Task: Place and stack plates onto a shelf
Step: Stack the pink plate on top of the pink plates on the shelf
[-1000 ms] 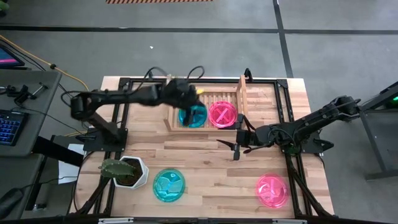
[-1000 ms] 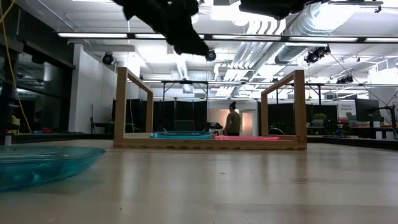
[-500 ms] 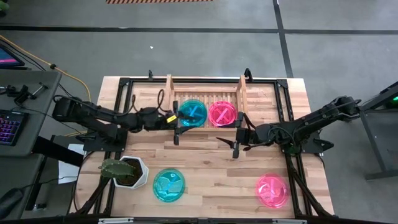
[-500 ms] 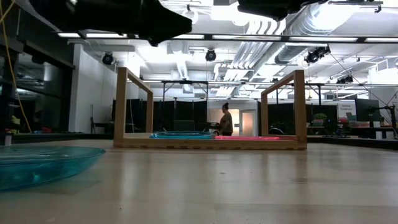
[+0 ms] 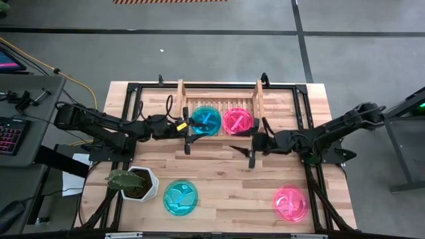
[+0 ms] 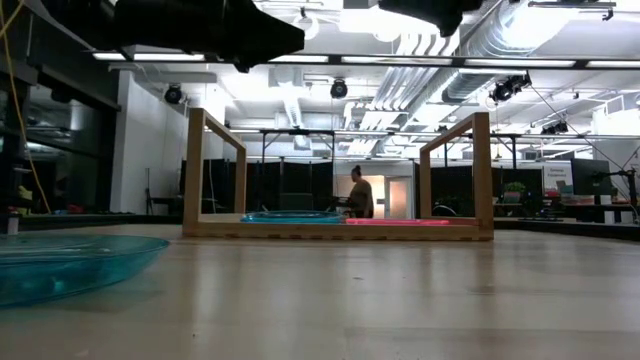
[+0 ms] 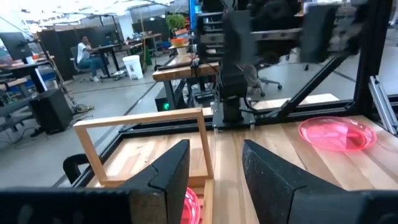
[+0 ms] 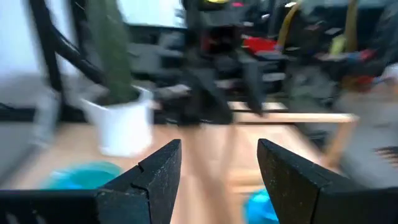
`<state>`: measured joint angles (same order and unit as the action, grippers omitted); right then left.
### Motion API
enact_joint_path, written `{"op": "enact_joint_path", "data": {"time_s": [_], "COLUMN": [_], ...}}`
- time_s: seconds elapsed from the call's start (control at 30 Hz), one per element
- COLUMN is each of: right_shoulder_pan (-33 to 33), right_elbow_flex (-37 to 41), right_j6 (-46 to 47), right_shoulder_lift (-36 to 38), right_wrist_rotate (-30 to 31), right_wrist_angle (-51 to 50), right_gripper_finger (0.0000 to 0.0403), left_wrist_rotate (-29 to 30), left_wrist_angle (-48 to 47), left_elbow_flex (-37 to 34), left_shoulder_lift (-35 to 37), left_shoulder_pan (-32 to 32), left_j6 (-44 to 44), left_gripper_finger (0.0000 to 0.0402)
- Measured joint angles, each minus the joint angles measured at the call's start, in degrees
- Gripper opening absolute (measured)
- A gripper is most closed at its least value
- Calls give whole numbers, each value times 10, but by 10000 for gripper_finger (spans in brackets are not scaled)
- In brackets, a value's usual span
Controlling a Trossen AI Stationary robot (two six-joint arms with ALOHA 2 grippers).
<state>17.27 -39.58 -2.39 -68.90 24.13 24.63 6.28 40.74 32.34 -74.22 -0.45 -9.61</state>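
Note:
The wooden shelf (image 5: 219,106) stands at the table's far middle. A teal plate (image 5: 205,121) and a pink plate (image 5: 238,121) lie side by side on its slats. Another teal plate (image 5: 180,197) and another pink plate (image 5: 290,202) lie flat on the table near its front edge. My left gripper (image 5: 190,141) hovers open just near-left of the shelf, pointing level toward the right. My right gripper (image 5: 248,155) hovers open near-right of the shelf, pointing left. Both hold nothing; the wrist views show the gaps at my left gripper (image 7: 214,171) and my right gripper (image 8: 217,171).
A white pot with a plant (image 5: 136,182) stands at the near left, beside the loose teal plate. Black frame rails (image 5: 302,113) run along the table's sides. Bare wood lies between the two grippers and the front plates. A person (image 6: 355,195) shows far off in the room.
My left gripper has drawn back from above the teal plate on the shelf toward the table's near-left and tipped from pointing downward to level. It has then kept still. The plates have not moved.

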Motion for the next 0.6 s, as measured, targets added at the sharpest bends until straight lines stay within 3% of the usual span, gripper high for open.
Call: {"op": "enact_joint_path", "data": {"time_s": [0.07,0.17,0.3,0.37,0.5,0.6], "right_shoulder_pan": [18,57,107,116,118,129], "right_elbow_flex": [-22,-77,-137,-154,-170,-144], "right_j6": [56,122,231,316,484,580], "right_shoulder_lift": [0,-3,-31,-51,-83,-100], "right_wrist_rotate": [-30,-53,16,14,-125,-233], "right_wrist_angle": [-46,-206,-386,-495,-693,-770], "right_gripper_finger": [204,204,204,204,204,204], "left_wrist_rotate": [0,0,-1,-1,-1,-1], "left_wrist_angle": [2,2,7,13,12,11], "left_elbow_flex": [0,0,0,0,0,0], "left_shoulder_lift": [0,0,5,10,15,15], "left_shoulder_pan": [-1,-1,-1,-1,-1,-1], "left_j6": [0,0,0,0,4,14], "left_gripper_finger": [136,136,136,136,136,136]}}
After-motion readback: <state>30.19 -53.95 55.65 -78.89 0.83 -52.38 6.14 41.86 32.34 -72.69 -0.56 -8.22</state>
